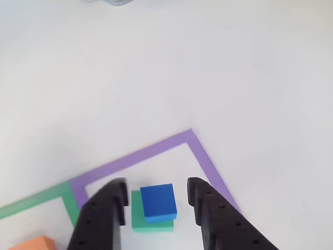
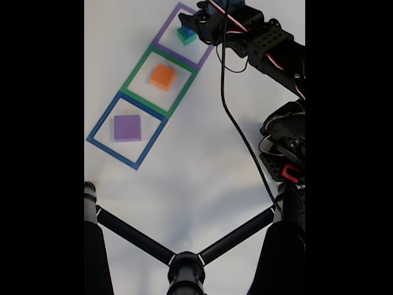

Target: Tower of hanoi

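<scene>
Hand: the black two-finger hand [image 1: 156, 200] hangs over the purple tape outline, fingers apart, one on each side of the small stack and touching neither block as far as the other view shows.
Blue block: the smallest square blue foam block [image 1: 158, 201] sits on top of the green one, turned slightly askew to it.
Green block: the square green foam block [image 1: 138, 217] lies flat on the white bench [image 1: 156, 78] inside the purple tape square outline [image 1: 156, 150]; in the fixed view the pair [image 2: 186, 34] shows at the top of the row, partly under the arm.
Orange block: the square orange foam block [image 2: 163, 76] lies alone inside the green tape square outline [image 2: 131, 78], the middle one.
Purple block: the biggest square purple foam block [image 2: 127, 128] lies alone inside the blue tape square outline [image 2: 101, 126], the nearest one in the fixed view.
Arm: the black robot arm [image 2: 270, 46] reaches in from the right of the fixed view, a black cable [image 2: 236, 129] trailing across the bench.
Foreground: black tubular struts [image 2: 132, 236] meet at a joint low in the fixed view.
</scene>
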Tool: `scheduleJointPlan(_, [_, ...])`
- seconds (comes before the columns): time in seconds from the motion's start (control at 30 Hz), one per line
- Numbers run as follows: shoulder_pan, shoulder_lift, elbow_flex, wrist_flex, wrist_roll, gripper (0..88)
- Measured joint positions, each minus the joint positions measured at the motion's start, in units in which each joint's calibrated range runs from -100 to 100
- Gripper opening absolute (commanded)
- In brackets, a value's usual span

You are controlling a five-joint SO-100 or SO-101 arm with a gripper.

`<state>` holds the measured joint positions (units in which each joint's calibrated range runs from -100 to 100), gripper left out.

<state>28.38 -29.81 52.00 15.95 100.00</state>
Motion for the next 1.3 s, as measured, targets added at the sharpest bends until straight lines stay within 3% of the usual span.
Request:
scheduleJointPlan(0.37, [-9.2,-3.5,-47.5,61.7,0.0,0.0])
scheduleJointPlan(0.53, [-14.6,-3.3,-66.9,80.9,-0.8,0.0])
scheduleJointPlan(0.73, [-16.5,-4.7,-68.6,82.5,-4.1,0.0])
scheduleJointPlan(0.9, [-17.5,-5.0,-68.2,82.5,-1.4,0.7])
scheduleJointPlan(1.1, [-17.2,-8.3,-59.1,82.4,-0.8,17.6])
scheduleJointPlan(1.3, [-15.1,-14.1,-42.3,72.3,-0.6,24.1])
